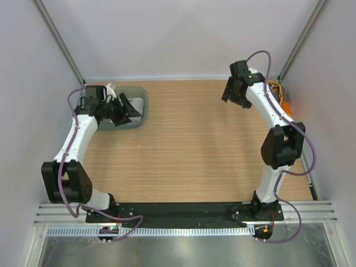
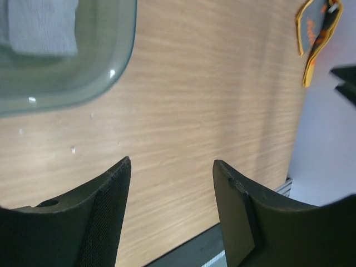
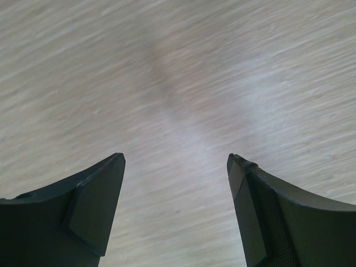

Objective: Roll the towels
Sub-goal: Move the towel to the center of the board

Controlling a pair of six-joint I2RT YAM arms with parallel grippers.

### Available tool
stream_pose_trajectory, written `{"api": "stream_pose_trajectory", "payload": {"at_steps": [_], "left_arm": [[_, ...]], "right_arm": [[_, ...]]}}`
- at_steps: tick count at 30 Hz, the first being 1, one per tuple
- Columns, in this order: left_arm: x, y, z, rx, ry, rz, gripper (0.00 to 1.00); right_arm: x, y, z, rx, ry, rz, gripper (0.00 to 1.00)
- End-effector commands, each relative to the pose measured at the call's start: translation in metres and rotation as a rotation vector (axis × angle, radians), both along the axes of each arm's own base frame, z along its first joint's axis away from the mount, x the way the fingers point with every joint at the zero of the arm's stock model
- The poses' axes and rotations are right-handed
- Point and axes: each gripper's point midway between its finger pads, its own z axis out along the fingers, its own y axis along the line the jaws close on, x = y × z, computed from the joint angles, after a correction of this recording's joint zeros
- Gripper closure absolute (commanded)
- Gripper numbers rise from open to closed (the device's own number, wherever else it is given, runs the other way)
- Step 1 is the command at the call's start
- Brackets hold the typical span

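A light grey towel (image 2: 41,25) lies inside the translucent teal tub (image 2: 105,67) at the back left; it looks folded or rolled. My left gripper (image 2: 172,164) stands open just off the tub's rim, with only bare wood between its fingers. From above, that gripper (image 1: 127,109) hangs over the tub (image 1: 140,95) and partly hides the grey towel. The orange towel with a grey face (image 2: 316,34) lies against the right wall, partly hidden behind my right arm (image 1: 282,102). My right gripper (image 1: 233,92) is open above bare table (image 3: 175,158), a little left of the orange towel.
White walls close the table on three sides, with metal posts in the back corners. The wooden table (image 1: 194,150) stretches between the two arms. A black base plate (image 1: 183,211) and a metal rail run along the near edge.
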Motion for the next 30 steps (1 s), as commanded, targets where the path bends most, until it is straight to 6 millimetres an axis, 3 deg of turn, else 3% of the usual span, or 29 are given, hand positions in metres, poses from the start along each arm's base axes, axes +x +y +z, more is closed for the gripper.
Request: {"api": "stream_pose_trajectory", "payload": {"at_steps": [1,2,4,5,6,7,8,9,11,12,13,18,19,26,28,30], "left_arm": [[-0.027,0.006,-0.016,0.045,-0.002,0.029,0.38],[-0.036,0.007,-0.011,0.057,-0.028,0.033,0.39],[-0.053,0.010,-0.027,0.080,0.001,0.035,0.38],[-0.060,0.011,-0.024,0.090,-0.021,0.032,0.38],[-0.066,0.012,-0.026,0.097,-0.010,0.031,0.38],[-0.072,0.014,-0.031,0.107,0.000,0.033,0.38],[-0.076,0.014,-0.031,0.119,-0.003,0.020,0.38],[-0.081,0.015,-0.029,0.126,-0.001,0.023,0.38],[-0.087,0.009,-0.031,0.162,-0.016,0.000,0.38],[-0.088,0.011,-0.029,0.179,-0.039,0.006,0.38],[-0.088,0.014,-0.031,0.202,-0.046,0.019,0.39],[-0.089,0.019,-0.034,0.231,-0.046,0.038,0.39],[-0.089,0.019,-0.033,0.233,-0.048,0.040,0.39],[-0.091,0.015,-0.037,0.244,-0.039,0.023,0.39],[-0.090,0.015,-0.037,0.248,-0.037,0.021,0.39],[-0.089,0.015,-0.039,0.251,-0.032,0.023,0.39]], "right_arm": [[0.030,-0.045,0.001,-0.077,0.003,-0.091,0.18],[0.048,-0.052,-0.010,-0.085,0.016,-0.107,0.19],[0.061,-0.069,-0.021,-0.096,0.049,-0.140,0.19],[0.078,-0.086,-0.011,-0.091,0.012,-0.182,0.19],[0.085,-0.095,-0.034,-0.096,0.057,-0.198,0.18],[0.089,-0.101,-0.041,-0.105,0.074,-0.205,0.19],[0.099,-0.112,-0.034,-0.121,0.044,-0.222,0.18],[0.102,-0.117,-0.052,-0.145,0.077,-0.222,0.18],[0.108,-0.127,-0.057,-0.183,0.080,-0.232,0.18],[0.110,-0.128,-0.070,-0.191,0.099,-0.230,0.18],[0.112,-0.145,-0.074,-0.195,0.095,-0.263,0.18],[0.118,-0.176,-0.101,-0.229,0.125,-0.297,0.18],[0.120,-0.178,-0.112,-0.227,0.136,-0.295,0.18],[0.122,-0.201,-0.138,-0.217,0.164,-0.301,0.18],[0.122,-0.199,-0.148,-0.197,0.175,-0.290,0.23],[0.123,-0.191,-0.158,-0.139,0.186,-0.261,0.39]]}}
